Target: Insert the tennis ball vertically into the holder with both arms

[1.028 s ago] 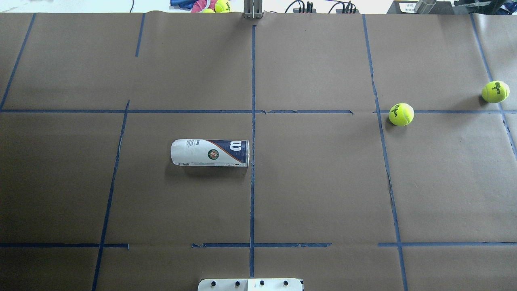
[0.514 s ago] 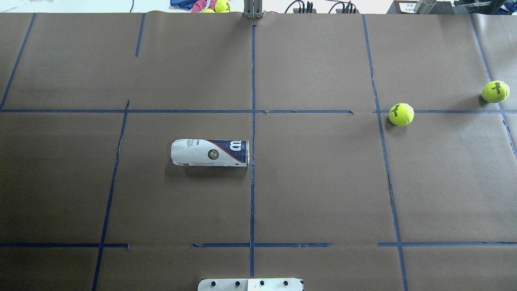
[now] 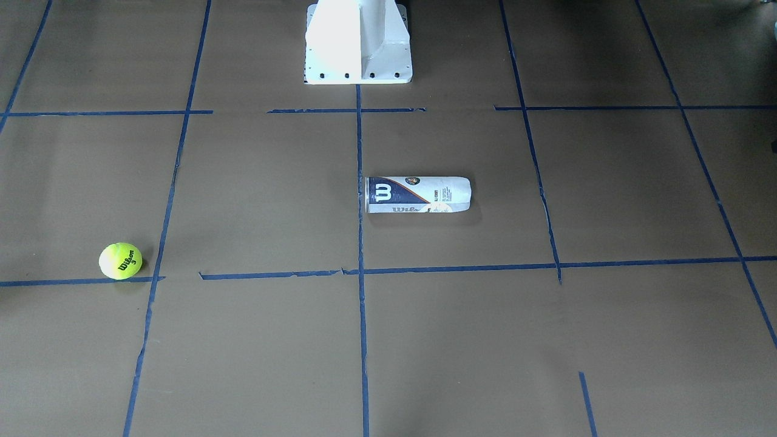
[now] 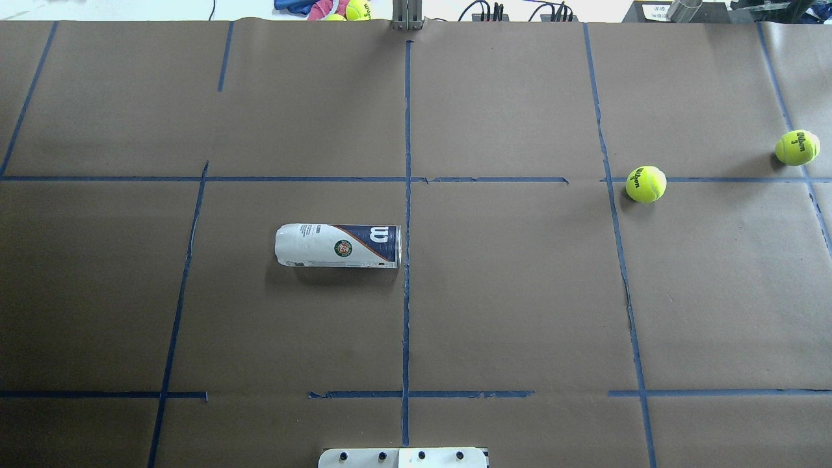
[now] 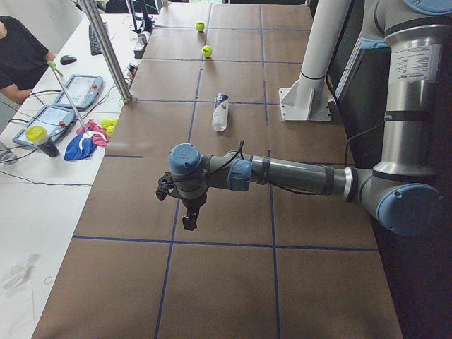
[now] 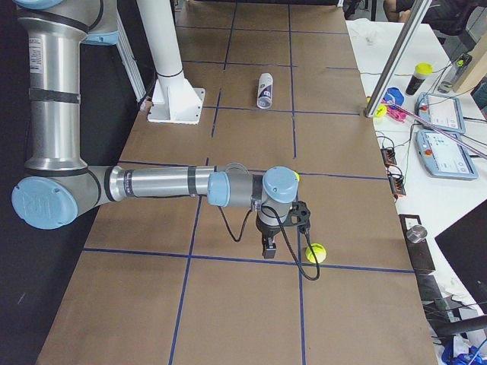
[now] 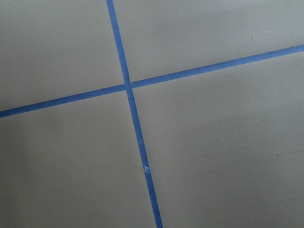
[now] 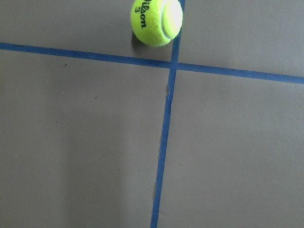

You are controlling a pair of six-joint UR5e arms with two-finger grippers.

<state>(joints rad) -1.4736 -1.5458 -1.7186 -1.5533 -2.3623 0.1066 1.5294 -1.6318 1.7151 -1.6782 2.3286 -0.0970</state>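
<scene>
The holder [image 4: 338,246], a Wilson can with a white and navy label, lies on its side near the table's middle; it also shows in the front view [image 3: 417,194]. One tennis ball [image 4: 646,184] rests on the right, a second tennis ball [image 4: 797,147] farther right. The right wrist view shows one ball [image 8: 156,21] at a tape crossing, no fingers in frame. My right gripper [image 6: 268,247] hangs over the table beside a ball [image 6: 316,253]. My left gripper [image 5: 189,215] hangs over bare paper, far from the can [image 5: 221,111]. I cannot tell if either is open or shut.
Brown paper with blue tape lines [image 4: 407,195] covers the table. The white pedestal base [image 3: 358,42] stands at the robot's edge. A metal post [image 5: 106,49], tablets and spare balls sit beyond the far edge. An operator sits at the side bench.
</scene>
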